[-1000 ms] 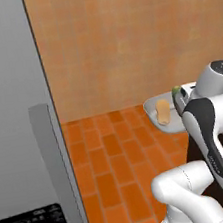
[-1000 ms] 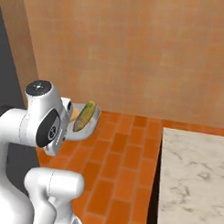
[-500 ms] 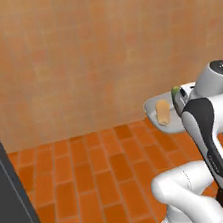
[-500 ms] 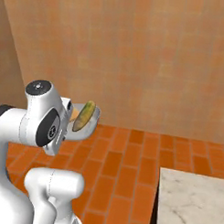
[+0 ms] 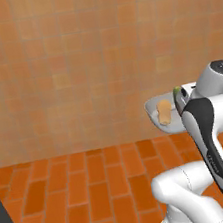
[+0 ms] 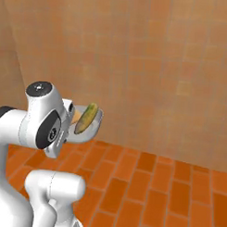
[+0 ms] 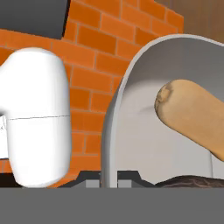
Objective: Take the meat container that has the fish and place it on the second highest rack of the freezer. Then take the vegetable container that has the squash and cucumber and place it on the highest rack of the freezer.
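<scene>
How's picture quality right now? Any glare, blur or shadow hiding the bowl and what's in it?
Left base view: flat even light, no glare; soft render, the bowl half hidden behind the arm, squash readable. Right base view: the cucumber clear against the wall, slight softness. Hand view: very close, the bowl's rim looms, shading inside it, squash sharp enough, the fingers barely show at the bottom.

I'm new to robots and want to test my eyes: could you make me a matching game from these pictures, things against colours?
Things:
1. shallow grey bowl carried at the tool
2. stubby squash chunk
3. slim cucumber stick
4. brick-pattern floor

Colours:
A. green
B. orange-red
C. pale grey
D. yellow-orange

Pairs: 1-C, 2-D, 3-A, 4-B
</scene>
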Available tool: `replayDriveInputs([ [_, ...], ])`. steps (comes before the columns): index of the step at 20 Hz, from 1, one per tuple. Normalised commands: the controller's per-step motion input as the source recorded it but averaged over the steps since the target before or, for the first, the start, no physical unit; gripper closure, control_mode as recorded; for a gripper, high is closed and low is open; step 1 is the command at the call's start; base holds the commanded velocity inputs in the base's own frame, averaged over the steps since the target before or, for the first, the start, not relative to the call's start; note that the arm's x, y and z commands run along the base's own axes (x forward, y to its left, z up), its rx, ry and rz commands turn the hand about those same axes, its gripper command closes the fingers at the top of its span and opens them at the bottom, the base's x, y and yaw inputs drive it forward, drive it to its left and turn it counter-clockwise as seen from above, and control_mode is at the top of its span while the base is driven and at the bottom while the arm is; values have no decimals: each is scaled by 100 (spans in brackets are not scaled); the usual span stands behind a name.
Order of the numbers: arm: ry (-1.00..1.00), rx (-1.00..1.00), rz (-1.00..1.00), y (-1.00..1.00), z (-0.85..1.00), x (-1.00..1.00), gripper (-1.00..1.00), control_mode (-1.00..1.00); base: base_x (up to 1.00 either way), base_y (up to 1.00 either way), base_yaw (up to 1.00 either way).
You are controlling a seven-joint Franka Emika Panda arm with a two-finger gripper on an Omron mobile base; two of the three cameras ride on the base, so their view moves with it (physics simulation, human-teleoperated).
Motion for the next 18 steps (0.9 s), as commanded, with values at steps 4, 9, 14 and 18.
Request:
replayDriveInputs([
  [4,0,0,0,0,0,0,100,100,13,-13,98],
  [9,0,0,0,0,0,0,100,100,0,-8,100],
  [14,0,0,0,0,0,0,100,100,4,-8,100],
  [18,0,0,0,0,0,0,100,100,2,-8,100],
])
